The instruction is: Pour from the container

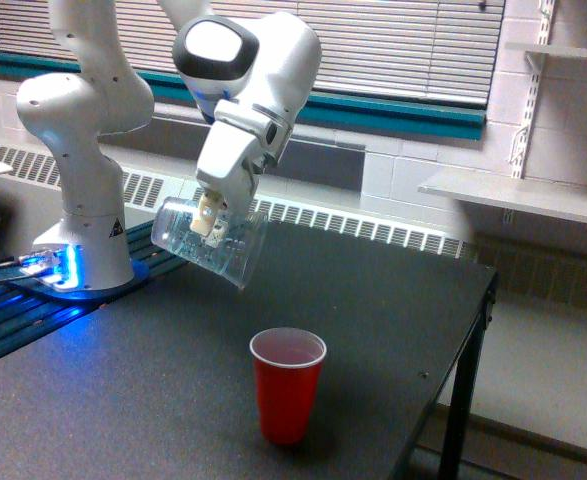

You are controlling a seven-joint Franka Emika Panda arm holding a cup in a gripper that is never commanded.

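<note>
My gripper [209, 222] is shut on the clear plastic container [209, 240], which hangs above the table, tipped on its side with its mouth pointing down toward the exterior view's right. No pinkish pieces show inside it. The red cup [287, 385] stands upright on the dark table [373, 300], below and to the right of the container's mouth, with pinkish contents showing inside its rim.
The arm's white base [83, 230] stands at the exterior view's left on a blue-lit mount. The table's right edge [478, 310] drops off to the floor. A radiator and blinds run along the back wall, and shelves [518, 195] hang at the right.
</note>
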